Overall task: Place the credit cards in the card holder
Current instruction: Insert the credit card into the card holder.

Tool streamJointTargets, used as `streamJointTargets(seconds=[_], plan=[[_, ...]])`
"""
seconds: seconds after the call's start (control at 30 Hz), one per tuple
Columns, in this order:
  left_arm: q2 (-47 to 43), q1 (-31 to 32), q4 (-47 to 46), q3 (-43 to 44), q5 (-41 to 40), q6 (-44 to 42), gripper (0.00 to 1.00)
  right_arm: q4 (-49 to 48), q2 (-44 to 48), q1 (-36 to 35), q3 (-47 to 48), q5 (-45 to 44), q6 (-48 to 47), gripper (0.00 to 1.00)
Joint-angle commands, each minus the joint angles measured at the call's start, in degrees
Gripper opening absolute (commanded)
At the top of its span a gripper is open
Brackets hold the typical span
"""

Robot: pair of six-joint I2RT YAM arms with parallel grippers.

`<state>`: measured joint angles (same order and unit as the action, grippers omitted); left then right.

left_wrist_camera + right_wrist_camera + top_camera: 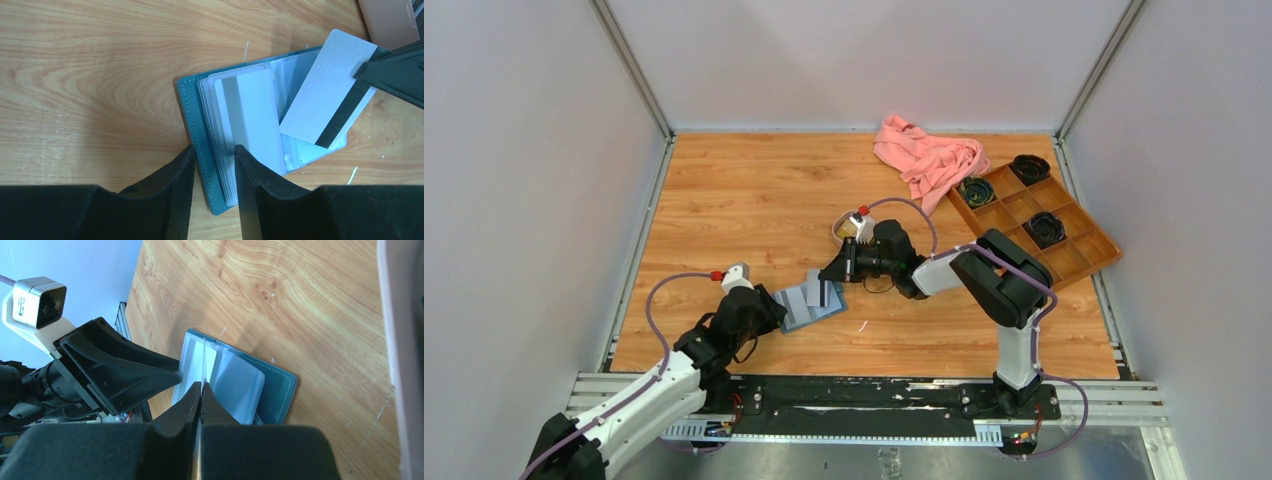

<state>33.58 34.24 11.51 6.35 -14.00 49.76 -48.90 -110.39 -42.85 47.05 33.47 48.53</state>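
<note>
The teal card holder lies open on the wooden table, its clear sleeves fanned up. My left gripper is partly closed round the near corner of its cover and the sleeve stack, with both fingers still closing. One sleeve holds a white-grey card. My right gripper is shut on another white-grey credit card with a black stripe. That card is tilted with its low corner over the holder's right-hand sleeves. In the right wrist view it shows edge-on above the holder. From above, the right gripper hangs just past the holder.
An oval pinkish-rimmed tray sits under the right wrist. A pink cloth lies at the back. A brown compartmented wooden box with black items stands at the back right. White walls enclose the table.
</note>
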Motion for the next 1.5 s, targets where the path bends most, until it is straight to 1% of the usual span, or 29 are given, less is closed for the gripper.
streamJointTargets(seconds=[0.0,0.5,0.73,0.87,0.97,1.07,1.2,1.47], plan=[[1.3,-0.2,3.2,-0.1,-1.5,0.3,0.38,-1.9,1.2,0.7,0.0,1.1,0.5,0.0],[1.9,-0.3,3.4,0.3,-1.6,0.2,0.36,-0.2,0.6,0.7,0.3,1.6,0.4,0.0],[1.8,-0.3,3.6,0.4,-1.5,0.0,0.36,-1.6,-1.5,0.1,0.8,3.6,2.7,0.0],[1.4,-0.2,3.9,0.5,-1.6,-0.1,0.36,-2.5,0.5,0.2,0.7,3.8,2.2,0.0],[1.3,-0.2,4.0,0.5,-1.6,-0.1,0.35,-0.7,1.9,0.2,0.3,2.9,0.5,0.0],[1.3,-0.2,3.9,0.3,-1.6,0.0,0.35,3.9,2.3,0.3,0.8,1.4,-2.2,0.0],[1.1,-0.2,4.0,0.3,-1.5,0.0,0.35,5.5,1.3,0.3,1.2,0.6,-2.8,0.0],[0.8,-0.2,4.3,0.3,-1.4,0.0,0.35,2.8,-0.2,0.2,1.5,2.3,-0.3,0.0]])
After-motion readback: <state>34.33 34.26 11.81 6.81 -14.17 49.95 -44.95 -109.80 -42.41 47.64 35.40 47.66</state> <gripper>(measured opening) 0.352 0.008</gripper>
